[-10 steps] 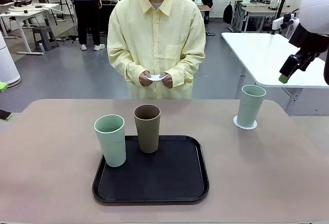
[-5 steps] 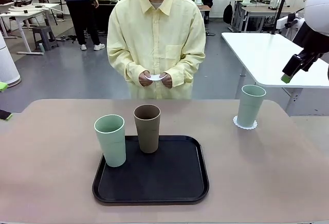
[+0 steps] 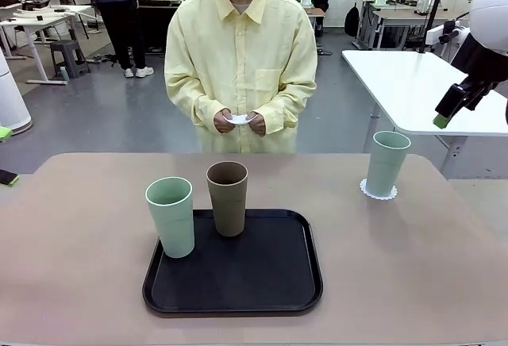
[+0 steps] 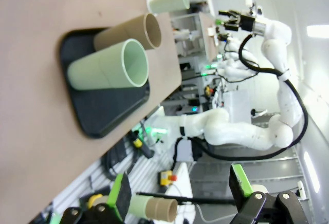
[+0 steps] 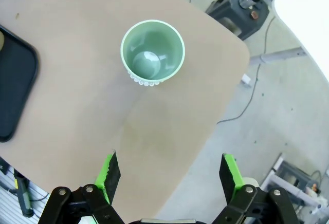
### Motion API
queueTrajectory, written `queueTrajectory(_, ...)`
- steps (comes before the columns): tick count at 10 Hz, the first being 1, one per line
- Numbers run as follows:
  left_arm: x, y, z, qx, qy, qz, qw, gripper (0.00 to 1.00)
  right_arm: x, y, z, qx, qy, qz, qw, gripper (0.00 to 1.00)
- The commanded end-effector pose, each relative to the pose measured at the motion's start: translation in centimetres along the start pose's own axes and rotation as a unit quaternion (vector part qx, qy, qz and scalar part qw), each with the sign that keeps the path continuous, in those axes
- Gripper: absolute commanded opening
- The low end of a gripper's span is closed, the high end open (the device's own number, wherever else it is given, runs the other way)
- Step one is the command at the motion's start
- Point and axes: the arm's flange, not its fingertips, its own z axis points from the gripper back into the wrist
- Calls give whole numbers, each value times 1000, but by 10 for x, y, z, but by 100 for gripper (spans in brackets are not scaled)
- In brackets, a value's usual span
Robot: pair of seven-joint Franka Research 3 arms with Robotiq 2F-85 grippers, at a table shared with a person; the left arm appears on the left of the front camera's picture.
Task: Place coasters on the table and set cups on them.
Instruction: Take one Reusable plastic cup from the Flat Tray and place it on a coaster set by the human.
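Observation:
One mint green cup [image 3: 386, 163] stands on a lacy white coaster [image 3: 379, 193] at the far right of the beige table [image 3: 413, 267]. My right gripper [image 5: 168, 170] hangs open high above it, looking down into that cup [image 5: 152, 52]; its green pad [image 3: 441, 120] shows at the right edge of the front view. A second mint cup [image 3: 171, 217] and a brown cup [image 3: 228, 198] stand on the black tray [image 3: 234, 290]. The person across the table holds a white coaster [image 3: 240, 119] in both hands. My left gripper [image 4: 180, 188] is open and empty, well off from the tray cups [image 4: 108, 70].
A white table [image 3: 413, 84] stands behind the right corner. The table's rounded corner [image 5: 239, 49] lies just beyond the cup on the coaster, with floor and cables past it. My left gripper's dark fingertip shows at the front view's left edge.
My right gripper is moving but has hardly shifted yet. Cups, tray and the person's hands have not moved.

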Motion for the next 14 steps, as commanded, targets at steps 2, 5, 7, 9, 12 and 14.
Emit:
queueTrajectory(2, -1, -1, 1, -4, -2, -6, 1000, 100, -104, -22, 49, 210, -138, -171, 953, 100)
queueTrajectory(5, -1, -1, 1, -4, -2, -6, 1000, 100, -183, -98, 51, 421, -146, -270, 854, 100)
queueTrajectory(7, -1, -1, 1, -4, -2, -6, 1000, 100, -210, -146, 17, 518, -133, -271, 800, 100)
queueTrajectory(9, -1, -1, 1, -4, -2, -6, 1000, 100, -224, -191, -13, 574, -150, -291, 750, 100)
queueTrajectory(12, -1, -1, 1, -4, -2, -6, 1000, 100, -231, -229, -39, 610, -159, -286, 721, 100)
queueTrajectory(14, -1, -1, 1, -4, -2, -6, 1000, 100, -237, -248, -54, 608, -148, -307, 717, 100)
